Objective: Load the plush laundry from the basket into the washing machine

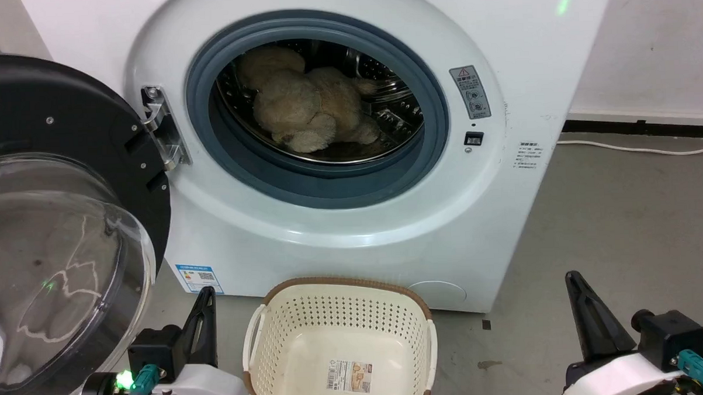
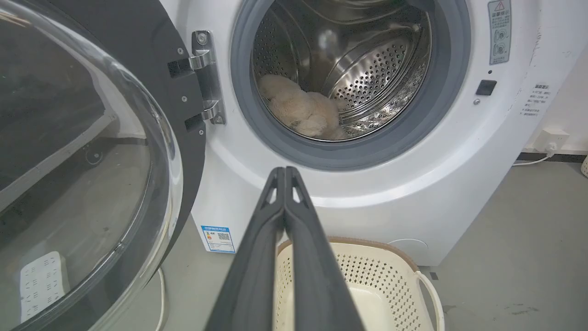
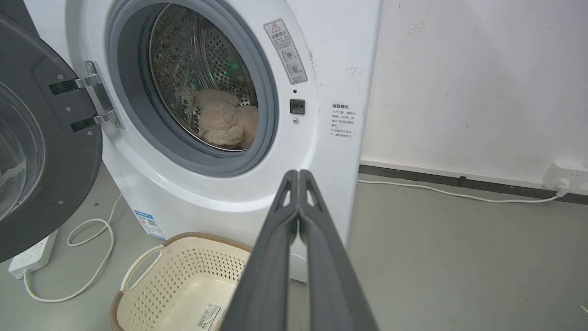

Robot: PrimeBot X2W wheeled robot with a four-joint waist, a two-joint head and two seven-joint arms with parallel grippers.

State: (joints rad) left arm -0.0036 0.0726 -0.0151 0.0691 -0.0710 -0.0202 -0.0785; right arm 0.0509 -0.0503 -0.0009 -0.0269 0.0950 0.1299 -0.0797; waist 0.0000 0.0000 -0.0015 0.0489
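The beige plush laundry (image 1: 310,108) lies inside the steel drum of the white washing machine (image 1: 329,233), whose black-rimmed bubble door (image 1: 54,231) hangs open to the left. From the wrist views the plush (image 2: 301,110) (image 3: 225,120) rests low in the drum. The cream basket (image 1: 309,330) stands on the floor before the washer with only a sticker on its bottom. My left gripper (image 1: 207,291) is shut left of the basket, its tips (image 2: 285,171) pressed together holding nothing. My right gripper (image 1: 572,276) is shut at the lower right, tips (image 3: 298,174) together, also holding nothing.
The open door juts out at the left beside my left arm. A white power strip (image 3: 27,259) and looped cable (image 3: 92,248) lie on the floor under the door. Another cable (image 1: 636,148) runs along the wall at the right, over grey floor.
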